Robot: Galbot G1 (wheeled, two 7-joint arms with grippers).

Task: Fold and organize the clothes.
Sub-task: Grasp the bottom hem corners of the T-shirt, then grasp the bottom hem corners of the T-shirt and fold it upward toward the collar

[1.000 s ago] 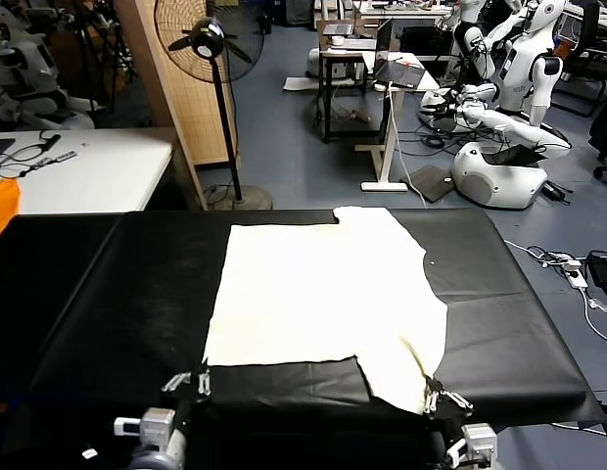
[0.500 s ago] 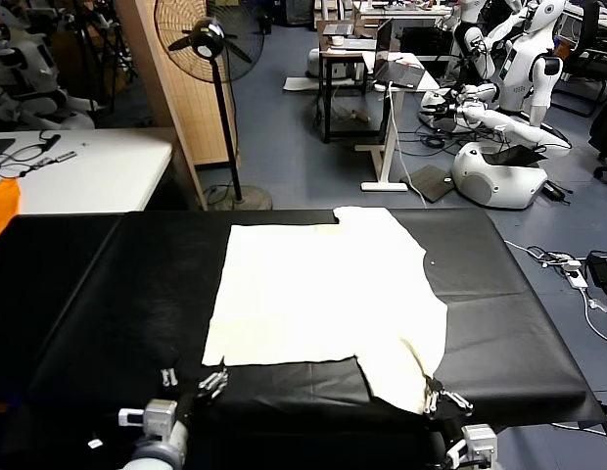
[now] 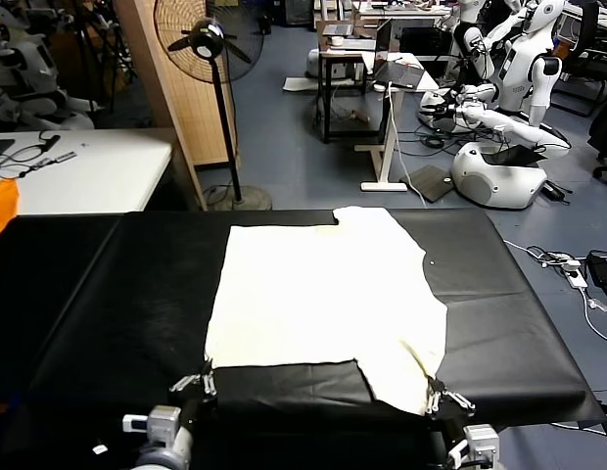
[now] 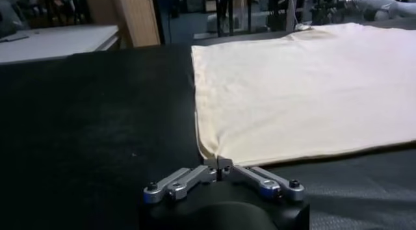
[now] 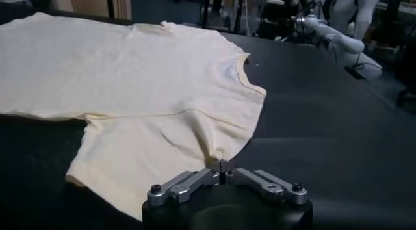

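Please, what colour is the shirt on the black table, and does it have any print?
The shirt is plain cream, pale yellow, with no print; the right wrist view shows it best.

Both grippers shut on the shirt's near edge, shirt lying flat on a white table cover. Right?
One thing is off: the table cover is black, not white, as the head view shows. The rest holds: the left gripper is shut on the shirt's near corner, the right gripper is shut on the sleeve edge, and the shirt lies flat.
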